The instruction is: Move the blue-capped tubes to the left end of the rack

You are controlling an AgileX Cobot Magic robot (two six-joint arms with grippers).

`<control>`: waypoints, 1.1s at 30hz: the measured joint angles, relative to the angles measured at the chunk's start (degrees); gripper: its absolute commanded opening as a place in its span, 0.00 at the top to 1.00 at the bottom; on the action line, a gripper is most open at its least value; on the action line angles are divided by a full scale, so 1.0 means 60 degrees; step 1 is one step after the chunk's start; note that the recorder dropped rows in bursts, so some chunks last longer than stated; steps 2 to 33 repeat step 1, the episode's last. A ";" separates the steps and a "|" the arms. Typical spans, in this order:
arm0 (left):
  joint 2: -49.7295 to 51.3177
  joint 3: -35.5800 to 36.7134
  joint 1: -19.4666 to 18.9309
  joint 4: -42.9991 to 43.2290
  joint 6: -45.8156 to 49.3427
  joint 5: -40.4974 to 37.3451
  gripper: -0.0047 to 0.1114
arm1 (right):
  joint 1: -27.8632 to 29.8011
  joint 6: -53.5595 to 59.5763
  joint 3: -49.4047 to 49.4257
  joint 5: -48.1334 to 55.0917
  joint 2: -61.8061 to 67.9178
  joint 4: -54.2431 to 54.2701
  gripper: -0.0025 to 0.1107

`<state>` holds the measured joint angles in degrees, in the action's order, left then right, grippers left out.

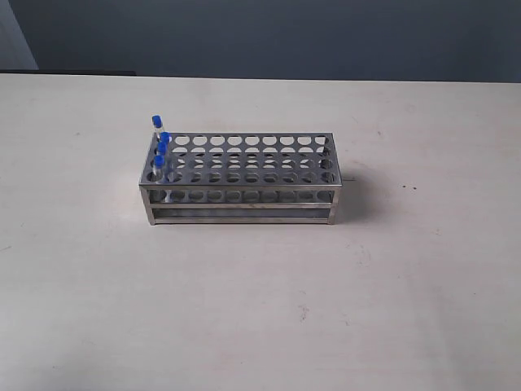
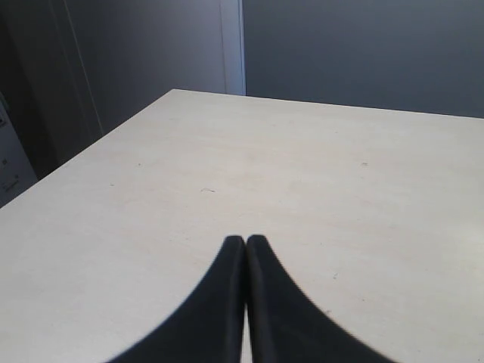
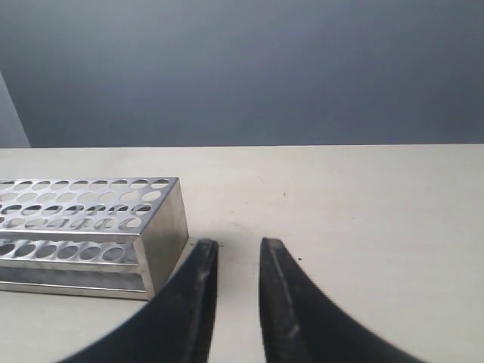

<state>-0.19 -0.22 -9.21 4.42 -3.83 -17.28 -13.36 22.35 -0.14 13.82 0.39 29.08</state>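
Four blue-capped tubes (image 1: 161, 149) stand upright in the left-end column of the rack (image 1: 244, 213), mid-frame on the bench (image 1: 244, 326). Left gripper (image 2: 245, 243): closed, holding nothing. Right gripper (image 3: 238, 246): jaws slightly apart, holding nothing, well back from the rack.

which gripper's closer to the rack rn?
Right. The right gripper sits well back from the rack, with its tube-free end ahead to the left, jaws slightly apart. The left gripper, jaws together, faces only bare table; no rack shows in its view.
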 measured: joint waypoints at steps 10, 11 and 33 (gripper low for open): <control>0.0000 0.0000 0.0000 0.0000 0.0000 0.0000 0.96 | 0.0000 0.0000 0.0000 0.0000 0.0000 0.0000 0.80; 0.0000 0.0000 0.0000 0.0000 0.0000 0.0000 0.96 | 0.0000 0.0000 0.0000 0.0000 0.0000 0.0000 0.80; 0.0000 0.0000 0.0000 0.0000 0.0000 0.0000 0.96 | 0.0000 0.0000 0.0000 0.0000 0.0000 0.0000 0.80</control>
